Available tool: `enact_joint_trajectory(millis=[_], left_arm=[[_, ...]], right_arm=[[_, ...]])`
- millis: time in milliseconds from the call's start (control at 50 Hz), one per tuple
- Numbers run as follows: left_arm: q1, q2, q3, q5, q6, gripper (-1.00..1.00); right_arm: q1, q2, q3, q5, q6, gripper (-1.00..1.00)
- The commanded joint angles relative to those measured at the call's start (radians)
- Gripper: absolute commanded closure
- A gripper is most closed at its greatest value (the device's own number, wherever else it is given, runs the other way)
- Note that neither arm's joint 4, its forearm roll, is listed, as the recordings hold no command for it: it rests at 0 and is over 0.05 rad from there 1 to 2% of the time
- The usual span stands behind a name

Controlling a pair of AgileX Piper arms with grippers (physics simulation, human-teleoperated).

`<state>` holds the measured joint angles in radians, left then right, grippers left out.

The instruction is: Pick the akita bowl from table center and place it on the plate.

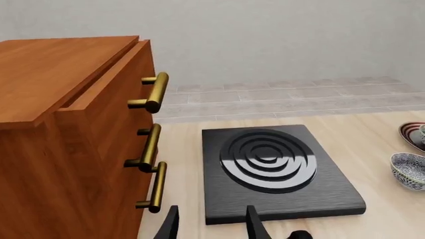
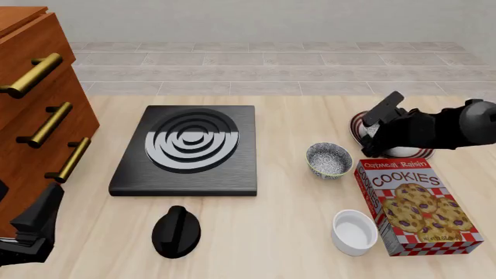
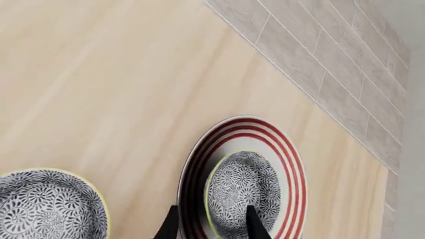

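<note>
One akita bowl (image 3: 246,184) sits inside the red-striped plate (image 3: 292,169). My right gripper (image 3: 211,226) hangs open over it, one finger outside the bowl's greenish rim and the other above its inside. In the front view the right gripper (image 2: 373,139) covers most of the plate (image 2: 356,129). A second akita bowl (image 2: 329,160) (image 3: 47,209) (image 1: 408,170) stands on the table just left of the plate. My left gripper (image 2: 35,224) (image 1: 212,226) is open and holds nothing, low at the near left by the cabinet.
A black stove plate (image 2: 190,148) lies left of centre, with a black knob-like object (image 2: 176,231) in front of it. The wooden drawer cabinet (image 2: 35,99) with brass handles fills the left. A cookies box (image 2: 419,203) and a plain white bowl (image 2: 354,231) are at the near right.
</note>
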<state>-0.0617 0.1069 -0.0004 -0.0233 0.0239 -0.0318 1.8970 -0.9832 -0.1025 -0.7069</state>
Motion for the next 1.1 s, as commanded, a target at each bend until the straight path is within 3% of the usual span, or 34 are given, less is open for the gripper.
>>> enact_joint_trajectory(millis=[20,180,300,420,700,920,1100], left_arm=[[-0.003,0.007,0.000,-0.005,0.001,-1.00],[-0.006,0.006,0.000,-0.005,0.000,-1.00],[-0.006,0.009,0.000,-0.008,0.000,-1.00],[-0.005,0.009,0.000,-0.008,0.000,-1.00],[-0.009,-0.007,0.000,0.009,0.007,-1.00],[-0.010,-0.013,0.000,0.014,0.008,-1.00],[-0.016,-0.019,0.000,0.019,0.011,-1.00]], right_arm=[[0.012,-0.059,0.027,0.011,-0.010,-1.00],[0.007,-0.125,0.063,0.021,-0.025,-1.00],[0.015,-0.176,0.099,0.024,-0.006,-1.00],[0.031,-0.309,0.161,0.036,0.026,-1.00],[0.064,-0.538,0.290,0.070,0.020,-1.00],[0.093,-0.770,0.373,0.144,0.024,-1.00],[0.115,-0.948,0.420,0.219,0.078,-1.00]])
